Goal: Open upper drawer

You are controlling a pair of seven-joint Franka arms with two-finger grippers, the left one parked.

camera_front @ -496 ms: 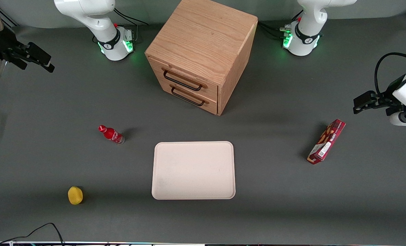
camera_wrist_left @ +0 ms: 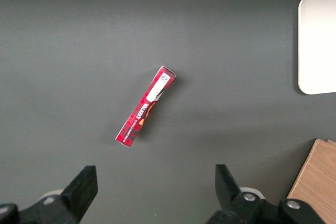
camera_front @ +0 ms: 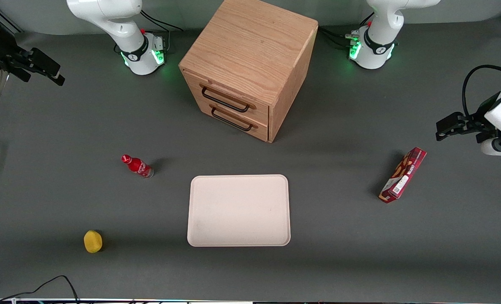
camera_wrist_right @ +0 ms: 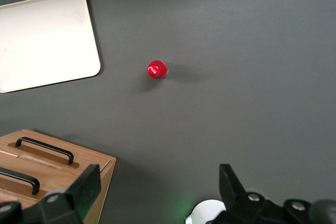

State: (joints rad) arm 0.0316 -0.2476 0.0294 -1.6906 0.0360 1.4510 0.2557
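1. Right now the upper drawer is fully shut, flush in the front of the wooden cabinet, which stands between the two arm bases, farther from the front camera than the tray.
2. Its thin black bar handle runs along the drawer front, just above the lower drawer's matching handle; easy to mix up, so go for the higher bar.
3. Gripper hangs high at the working arm's end of the table, well apart from the cabinet, fingers spread wide with nothing between them (wrist view shows the same gap).
4. Handling guess: rigid wood drawer, shallow, probably light, slides straight out; the cabinet looks heavy enough to stay put, though a hard jerk might shift it.
5. Best hold: pinch the bar mid-length, fingers above and below it, then pull squarely away from the cabinet front. Smooth metal could slip, so close firmly.
6. Red bottle and yellow fruit lie nearer the front camera; keep clear.
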